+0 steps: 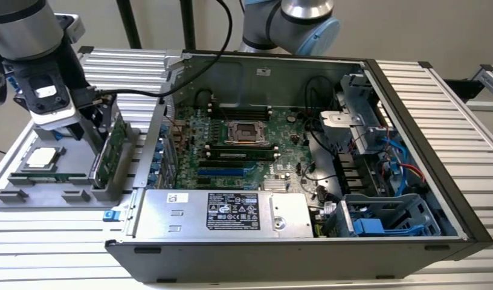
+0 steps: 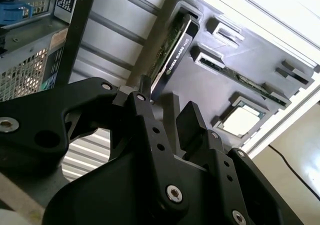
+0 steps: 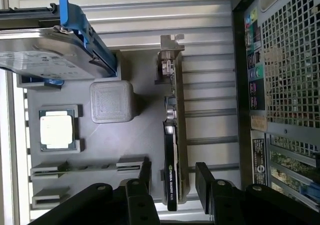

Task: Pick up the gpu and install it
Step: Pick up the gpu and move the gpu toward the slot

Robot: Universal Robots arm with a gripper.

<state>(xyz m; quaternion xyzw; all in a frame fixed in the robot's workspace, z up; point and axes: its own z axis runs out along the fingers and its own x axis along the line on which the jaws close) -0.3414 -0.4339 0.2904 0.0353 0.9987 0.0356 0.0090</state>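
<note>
while the gpu (image 3: 171, 130) stands between hard drive (image 3: 45, 50) and case (image 3: 290, 60), the gripper (image 3: 174, 166) hangs over it, jaws apart.

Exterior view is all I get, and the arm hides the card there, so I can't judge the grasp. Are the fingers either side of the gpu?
Observer: Yes. In the first wrist view the gripper is open, one finger each side of the gpu, gaps on both sides.
Operator: Is the card seated in its holder?
Observer: It stands on edge in a slot of the gray tray, silver bracket at the end away from the fingers.
Operator: Anything near it?
Observer: A hard drive in a blue frame sits across the tray, apart from the card.
</note>
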